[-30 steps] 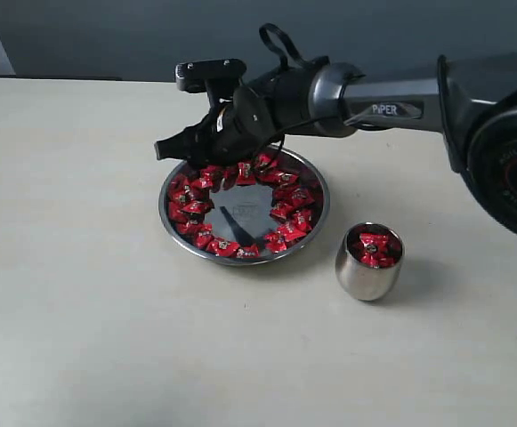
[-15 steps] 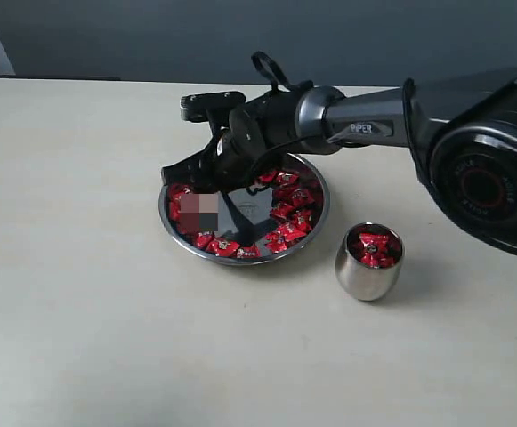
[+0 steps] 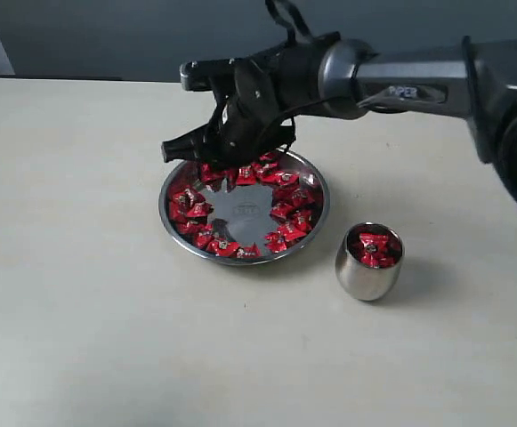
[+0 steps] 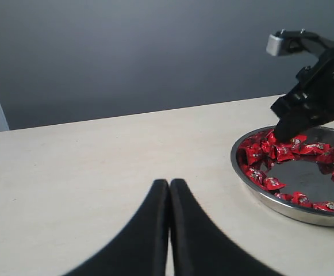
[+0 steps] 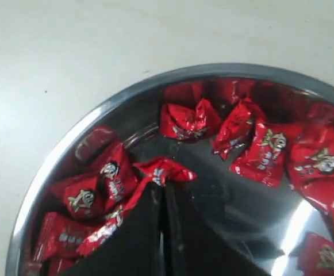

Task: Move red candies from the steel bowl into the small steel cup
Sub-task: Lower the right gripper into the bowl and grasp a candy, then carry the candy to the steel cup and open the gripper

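Pale beige tabletop (image 3: pixel 80 338) is filling most of the exterior view, with a dark grey wall (image 3: pixel 107 36) running behind its far edge.

Steel bowl (image 3: pixel 245 212) is sitting near the middle of the table. Red candies (image 3: pixel 286 213) are lying in a ring along its inner wall, leaving the flat mirror bottom mostly bare. Small steel cup (image 3: pixel 365 277) is standing upright near the bowl, on its near right side and apart from the rim. It is holding several red sweets of its own, piled to about the lip.

Right arm is reaching across from the right side, with its wrist bending down over the far left part of the bowl. Right gripper (image 3: pixel 210 171) is pointing down into the ring of sweets there. In the right wrist view its 2 black fingers (image 5: pixel 138 230) are pressing together with no gap showing between them. 1 red candy (image 5: pixel 165 171) is sitting pinched at their tips, its twisted wrapper flaring out beyond them. Another wrapper is lying along 1 finger; I cannot tell whether that one is caught as well, nor whether the pinched sweet is hanging clear of the bowl.

Left gripper (image 4: pixel 169 183) is hovering over bare table, well apart from the bowl. Its 2 fingers are closing flat against each other and are gripping nothing.
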Available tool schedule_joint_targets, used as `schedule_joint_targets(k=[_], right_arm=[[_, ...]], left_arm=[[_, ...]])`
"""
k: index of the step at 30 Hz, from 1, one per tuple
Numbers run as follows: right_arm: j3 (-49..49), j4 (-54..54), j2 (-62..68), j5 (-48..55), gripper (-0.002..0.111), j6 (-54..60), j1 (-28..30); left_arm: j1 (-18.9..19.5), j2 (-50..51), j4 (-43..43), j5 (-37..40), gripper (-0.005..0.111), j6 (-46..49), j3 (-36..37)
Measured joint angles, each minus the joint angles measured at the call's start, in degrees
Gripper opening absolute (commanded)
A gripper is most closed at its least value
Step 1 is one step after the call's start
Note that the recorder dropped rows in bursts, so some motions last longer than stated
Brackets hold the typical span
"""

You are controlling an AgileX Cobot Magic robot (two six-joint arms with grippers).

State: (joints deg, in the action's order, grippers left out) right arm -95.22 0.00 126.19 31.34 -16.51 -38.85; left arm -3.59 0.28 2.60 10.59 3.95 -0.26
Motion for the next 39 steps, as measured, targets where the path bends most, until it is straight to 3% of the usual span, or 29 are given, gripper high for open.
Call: schedule_joint_targets(k=[8, 17, 24, 39], right_arm=[[26.26, -2.99, -28.31, -8.7, -0.001, 0.1, -2.49], [49.51, -4.08, -48.62, -9.55, -0.001, 0.1, 3.69], [56.41, -4.7, -50.04, -9.07, -0.001, 0.1, 5.86], [56.6, -9.51, -41.56, -11.18, -0.001, 0.01, 5.97]], left_arm=[[0.0, 0.0, 0.0, 0.0, 0.002, 0.0, 0.0], [0.0, 0.0, 0.0, 0.0, 0.002, 0.0, 0.0], [0.0, 0.0, 0.0, 0.0, 0.002, 0.0, 0.0], [0.0, 0.0, 0.0, 0.0, 0.002, 0.0, 0.0]])
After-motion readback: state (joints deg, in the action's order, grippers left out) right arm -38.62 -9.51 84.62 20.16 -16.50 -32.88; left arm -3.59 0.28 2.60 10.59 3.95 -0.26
